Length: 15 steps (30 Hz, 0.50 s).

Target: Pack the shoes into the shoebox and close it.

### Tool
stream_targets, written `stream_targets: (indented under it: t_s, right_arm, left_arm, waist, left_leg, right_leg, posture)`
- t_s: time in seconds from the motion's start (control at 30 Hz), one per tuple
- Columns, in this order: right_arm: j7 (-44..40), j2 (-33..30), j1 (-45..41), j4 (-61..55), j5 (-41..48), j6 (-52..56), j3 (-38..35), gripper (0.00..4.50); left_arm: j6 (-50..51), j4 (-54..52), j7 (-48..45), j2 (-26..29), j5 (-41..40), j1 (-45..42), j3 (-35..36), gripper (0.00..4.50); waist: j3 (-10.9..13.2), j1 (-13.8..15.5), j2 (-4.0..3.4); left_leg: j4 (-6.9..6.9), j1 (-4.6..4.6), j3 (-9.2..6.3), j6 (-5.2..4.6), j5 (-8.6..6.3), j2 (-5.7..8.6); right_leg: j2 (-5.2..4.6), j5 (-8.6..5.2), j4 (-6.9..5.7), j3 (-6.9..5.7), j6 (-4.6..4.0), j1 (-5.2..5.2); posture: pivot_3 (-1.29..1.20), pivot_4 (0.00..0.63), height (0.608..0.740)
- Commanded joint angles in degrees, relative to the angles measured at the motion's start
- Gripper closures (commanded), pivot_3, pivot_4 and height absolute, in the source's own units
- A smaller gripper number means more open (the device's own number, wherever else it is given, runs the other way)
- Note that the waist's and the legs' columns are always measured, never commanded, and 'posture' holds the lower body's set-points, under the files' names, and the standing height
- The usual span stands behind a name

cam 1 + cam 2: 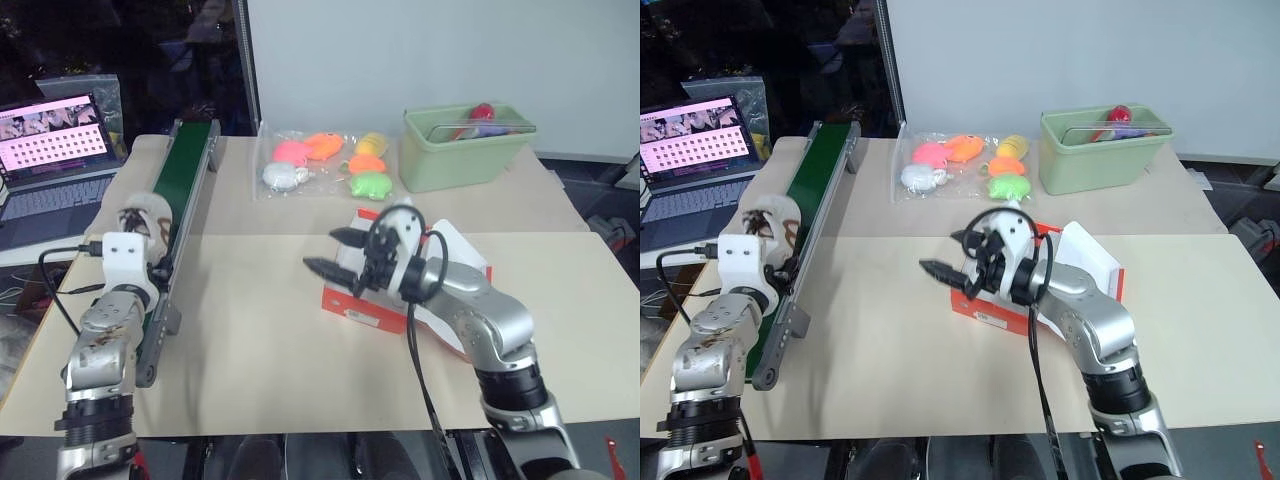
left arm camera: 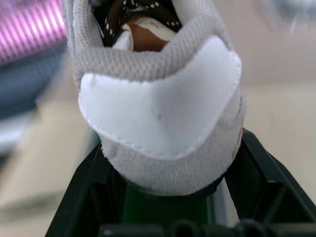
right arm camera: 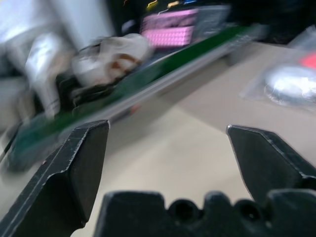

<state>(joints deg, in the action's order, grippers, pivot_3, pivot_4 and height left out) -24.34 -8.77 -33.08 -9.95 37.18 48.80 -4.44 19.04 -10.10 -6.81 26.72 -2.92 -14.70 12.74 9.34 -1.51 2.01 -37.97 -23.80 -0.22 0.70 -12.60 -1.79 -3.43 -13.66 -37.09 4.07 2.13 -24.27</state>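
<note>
My left gripper (image 2: pixel 168 197) pinches one shoe (image 2: pixel 158 108) by its heel, at about nine o'clock on the table above the green conveyor (image 1: pixel 185 180). The shoebox (image 1: pixel 370 300) sits centre, largely hidden behind my right gripper (image 1: pixel 335 252), whose jaws are spread wide and empty; its label I can't read. At one o'clock a pale green bin (image 1: pixel 465 150) holds items I can't identify.
</note>
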Motion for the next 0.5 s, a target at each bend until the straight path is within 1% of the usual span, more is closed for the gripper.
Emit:
stream_targets:
  t_s: [0.03, 0.07, 0.1, 0.17, 0.2, 0.27, 0.33, 0.5]
  right_arm:
    - [7.8, 5.9, -2.5, 2.8, 14.1, 11.4, -8.8, 0.0]
    - [9.2, 7.1, -3.0, 3.6, 17.0, 14.2, -10.3, 0.0]
    - [13.1, 9.8, -4.3, 7.4, 22.7, 18.3, -13.3, 0.0]
    - [19.2, 13.1, -6.6, 12.7, 30.1, 22.9, -17.3, 0.0]
    - [21.5, 13.9, -7.5, 14.4, 32.5, 24.2, -18.6, 0.0]
    - [23.3, 14.4, -9.7, 16.0, 36.2, 23.7, -20.2, 0.0]
    - [24.4, 14.5, -11.8, 17.5, 38.6, 23.0, -20.9, 0.0]
    - [24.2, 14.6, -13.9, 18.2, 36.0, 20.8, -18.1, 0.0]
  left_arm:
    - [-6.9, -8.5, -3.4, -1.0, 1.1, -0.7, -5.6, 2.02]
    - [-6.8, -9.2, -4.5, -1.4, 0.8, -0.5, -7.1, 2.02]
    - [-6.6, -11.9, -7.4, -2.2, -0.5, 0.7, -11.0, 2.02]
    - [-6.5, -15.2, -11.4, -2.9, -1.9, 2.2, -15.9, 2.02]
    - [-6.4, -16.0, -12.7, -3.0, -2.2, 2.6, -17.0, 2.02]
    - [-4.4, -16.6, -14.0, -3.9, -4.8, 2.7, -16.8, 2.02]
    - [-2.9, -17.0, -15.2, -4.4, -6.7, 2.6, -16.9, 2.02]
    - [0.6, -18.2, -17.6, -5.0, -9.5, 1.6, -17.3, 2.02]
  waist:
    - [0.0, 0.4, -0.02]
    - [0.0, 0.4, -0.05]
    - [0.0, 0.4, -0.05]
    - [0.0, 0.1, -0.06]
    - [0.0, 0.0, -0.06]
    - [0.0, -0.4, -0.06]
    - [0.0, -0.8, -0.13]
    - [0.0, -1.7, -0.16]
  left_leg:
    - [0.04, -0.01, -0.01, 0.0, 0.0, -0.02]
    - [0.1, -0.01, 0.01, 0.0, 0.0, -0.05]
    - [0.16, -0.02, 0.01, 0.0, 0.0, -0.04]
    - [0.16, -0.05, 0.04, 0.0, -0.01, -0.03]
    - [0.15, -0.06, 0.05, 0.0, -0.01, -0.03]
    - [0.15, -0.07, 0.06, -0.01, 0.0, 0.0]
    - [0.1, -0.05, 0.03, -0.03, 0.01, 0.0]
    - [0.09, 0.01, 0.03, -0.06, 0.03, -0.03]
  right_leg:
    - [-0.03, 0.0, -0.03, 0.0, 0.0, 0.01]
    - [-0.06, 0.01, -0.04, 0.0, 0.0, 0.01]
    - [-0.08, 0.01, -0.05, 0.0, 0.01, 0.01]
    - [-0.06, 0.02, -0.04, 0.0, 0.02, 0.0]
    - [-0.07, 0.02, -0.05, 0.01, 0.02, 0.0]
    - [-0.02, 0.03, -0.05, 0.0, 0.02, -0.01]
    - [0.05, 0.02, 0.01, -0.02, 0.02, -0.05]
    - [0.16, 0.0, 0.06, -0.01, 0.05, 0.0]
  posture:
    - [0.0, 0.15, 0.729]
    - [0.0, 0.15, 0.729]
    - [0.0, 0.15, 0.729]
    - [0.0, 0.15, 0.729]
    - [0.0, 0.15, 0.729]
    - [0.0, 0.15, 0.729]
    - [0.0, 0.15, 0.729]
    - [0.0, 0.15, 0.729]
